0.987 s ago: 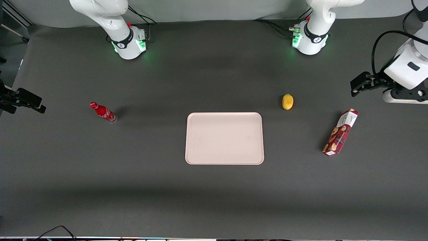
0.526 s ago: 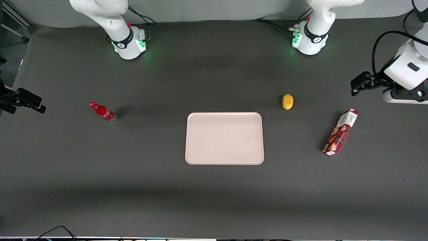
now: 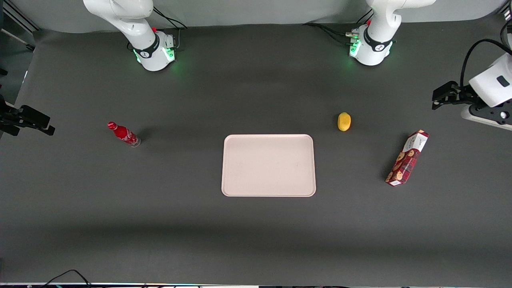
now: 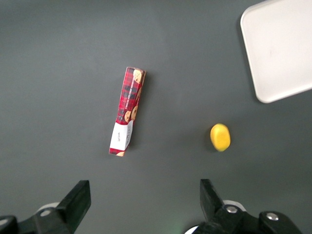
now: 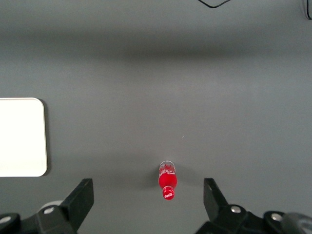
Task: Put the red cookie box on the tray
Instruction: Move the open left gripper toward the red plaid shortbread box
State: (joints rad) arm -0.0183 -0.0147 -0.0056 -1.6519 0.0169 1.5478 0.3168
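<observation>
Front view: task not started as far as I can judge. The box (image 3: 407, 158) lies flat on the counter (image 3: 160, 224) toward the working arm's end, well apart from the tray (image 3: 268, 165). Tray holds nothing.

Hand (image 3: 439, 97) hangs above the counter, farther from the front camera than the box and not touching it. Left wrist view shows both fingers (image 4: 78, 197) spread wide with nothing between them; the box (image 4: 126, 111) sits between the finger lines but well below, so no grasp yet.

Left to do, my read: descend, close across the box's narrow width, lift, carry over to the tray, set down, release. All of it, basically.

Other items: a lemon (image 3: 344, 121) between box and tray, slightly farther from the front camera than both, near the tray's corner; probably close to the carry path. A red bottle (image 3: 123, 134) lies toward the parked arm's end, not relevant.

Hard to make out:
- Working arm is cut off at the frame edge in front view; only the hand and wrist show.
- Wrist view clips the tray (image 4: 280, 48); only one end visible.
- Finger pads not visible, just the outer finger bodies.
- Hand height above the counter can't be judged.
- Box print too small to read.
</observation>
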